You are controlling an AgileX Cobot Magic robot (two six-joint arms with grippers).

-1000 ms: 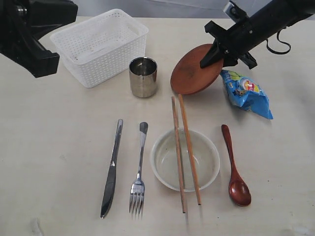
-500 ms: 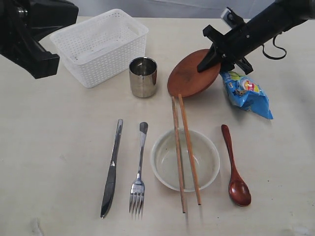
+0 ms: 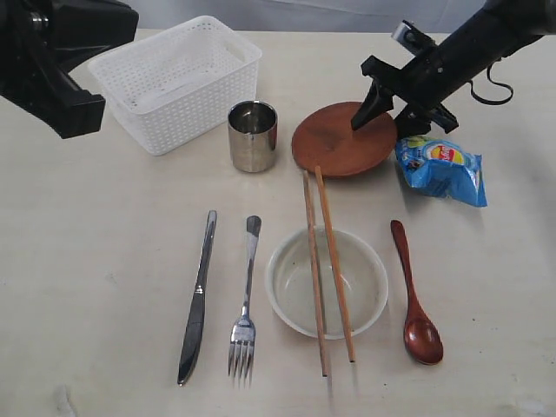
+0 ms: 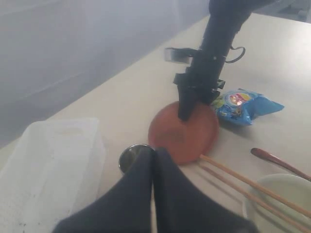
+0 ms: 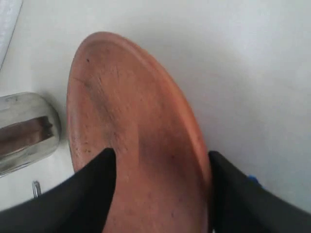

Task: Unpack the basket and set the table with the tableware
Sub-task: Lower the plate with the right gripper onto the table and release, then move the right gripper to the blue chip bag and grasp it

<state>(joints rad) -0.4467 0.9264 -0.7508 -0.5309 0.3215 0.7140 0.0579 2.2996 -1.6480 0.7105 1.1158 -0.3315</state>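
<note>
1. Nearest us on the table point(image 3: 104, 261), we see the knife point(image 3: 198, 300) and fork point(image 3: 246, 304) side by side, left of the bowl point(image 3: 369, 287). The chopsticks point(image 3: 314, 269) lie across the bowl, and the spoon point(image 3: 422, 337) lies to its right.
2. Behind them the cup point(image 3: 253, 136) stands upright near the saucer point(image 3: 334, 143), which is tilted; a blue snack bag point(image 3: 441, 169) lies just beside it.
3. We find the right hand point(image 3: 387, 126) astride the saucer's far rim, jaws spread wide.
4. Farthest back on the left sits the basket point(image 3: 187, 117). The left hand point(image 4: 154, 155) is pinched closed, holding nothing.
</note>
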